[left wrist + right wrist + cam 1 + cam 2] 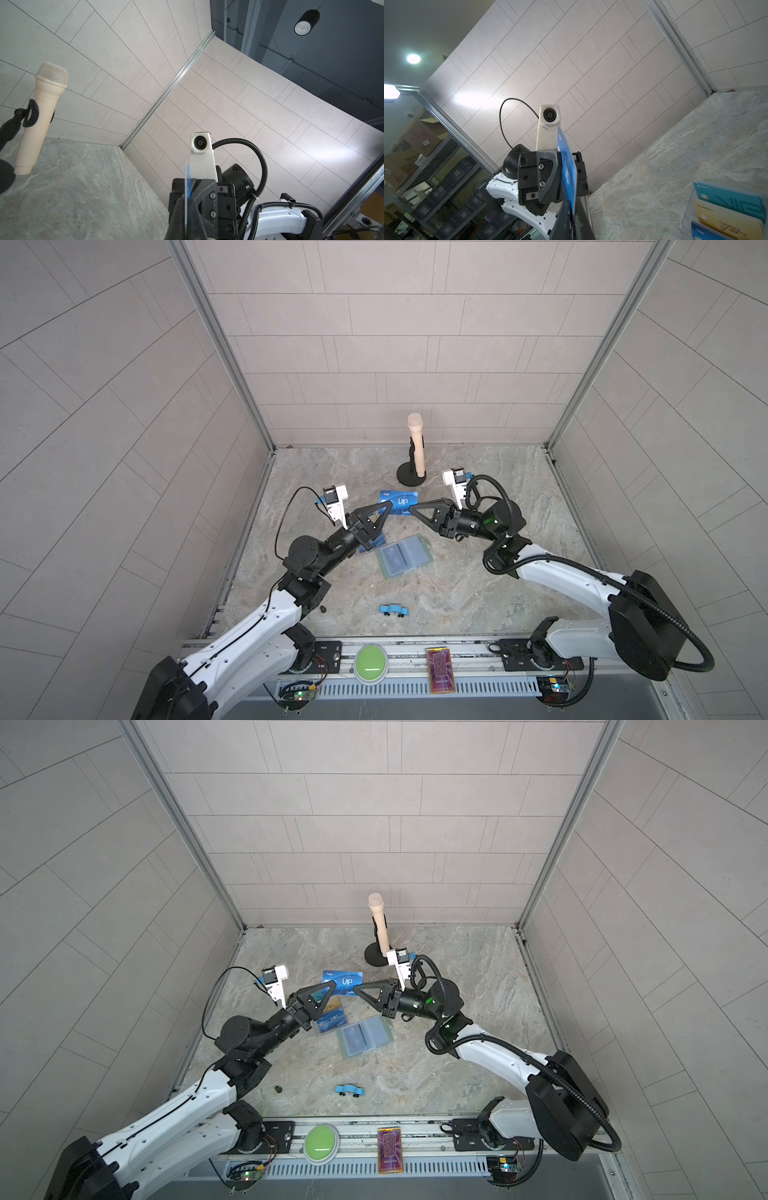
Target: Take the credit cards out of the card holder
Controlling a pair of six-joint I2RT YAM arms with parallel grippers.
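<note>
Mid-table there's a blue plastic card printed "VIP" [402, 502]: the left gripper [390, 504] pinches its left end, the right gripper [412, 510] its right end. Just in front, the mint-green card holder [405, 553] lies open on the grey marbled tabletop [457, 593], clear sleeves up. A beige microphone [417, 439] on a black round stand [409, 480] sits behind, and a little blue toy car [394, 610] is up front.

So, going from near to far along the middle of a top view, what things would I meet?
green button → blue toy car → card holder → blue VIP card → microphone
</note>
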